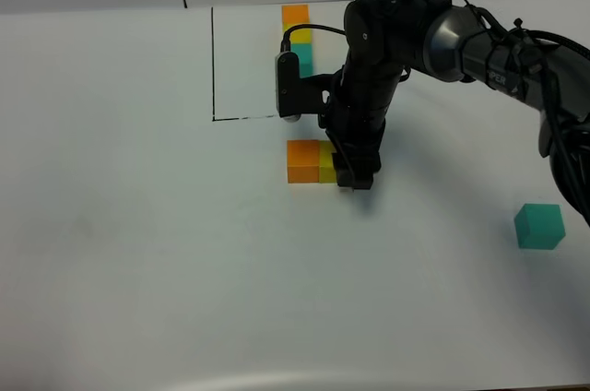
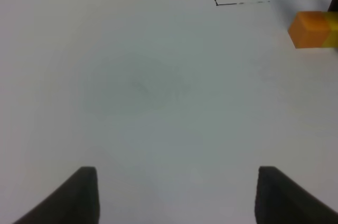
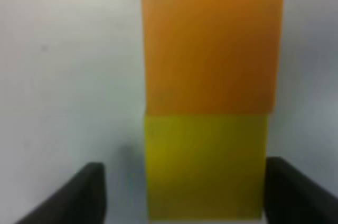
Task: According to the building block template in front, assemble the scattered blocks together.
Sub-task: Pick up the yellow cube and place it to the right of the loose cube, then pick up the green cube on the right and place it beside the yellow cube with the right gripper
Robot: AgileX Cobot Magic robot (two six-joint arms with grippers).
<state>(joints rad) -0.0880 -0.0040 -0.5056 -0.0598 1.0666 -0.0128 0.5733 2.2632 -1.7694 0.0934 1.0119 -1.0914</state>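
Right gripper parted astride yellow block, not clamping. Orange block just beyond fingertips, touching yellow. Pair likely joined. Next: lift clear, fetch teal block, well apart from gripper, seat against yellow per template. Left gripper parted, empty.

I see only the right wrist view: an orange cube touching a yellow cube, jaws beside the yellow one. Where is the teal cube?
Observer: The teal cube stands alone, far right of the orange cube and yellow cube in the high view.
Operator: What order does the template show?
Observer: The template, beyond the pair, runs orange farthest, yellow, teal nearest.
Operator: Is the left arm near?
Observer: No. Its jaws stand open over the table, nothing between them.
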